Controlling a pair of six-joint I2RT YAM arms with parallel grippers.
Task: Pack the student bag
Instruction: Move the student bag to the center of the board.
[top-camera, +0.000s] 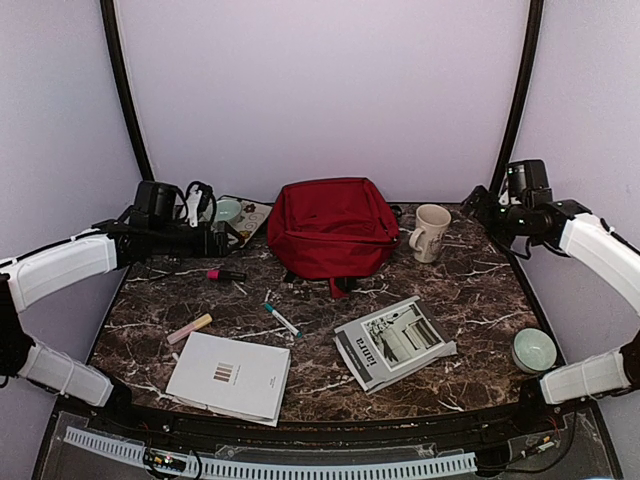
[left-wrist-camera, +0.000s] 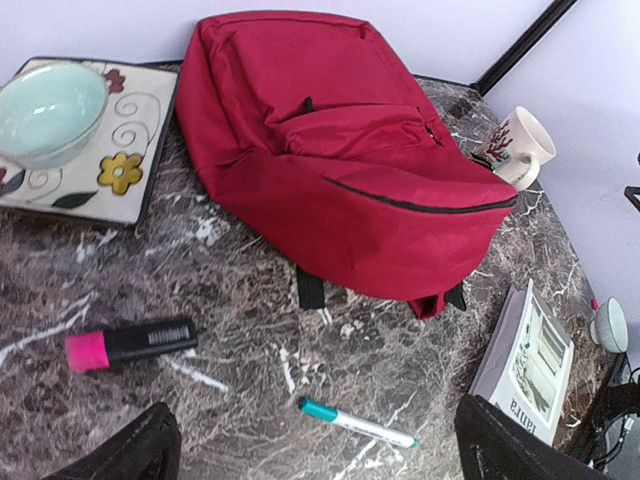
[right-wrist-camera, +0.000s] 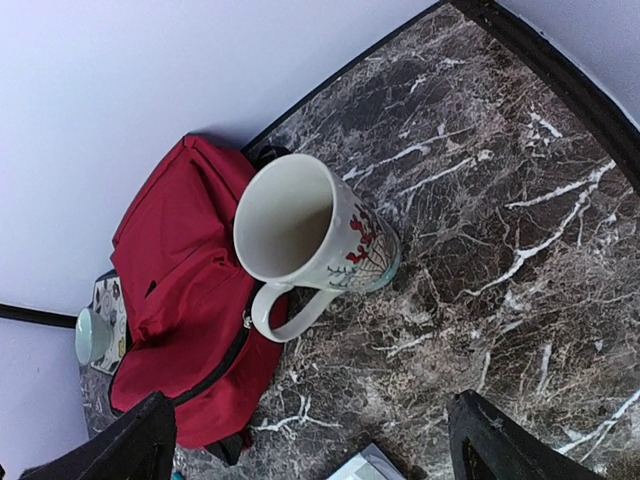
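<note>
Left gripper spread wide and empty at back left, patterned plate beside it, student bag lying flat at back centre of marble table, white mug just right of it, right gripper beyond the mug, wide and empty

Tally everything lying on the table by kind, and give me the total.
Backpack: 1
Mug: 1
Bowls: 2
Plate: 1
Pens and markers: 3
Books and booklets: 2
Total: 10
</note>
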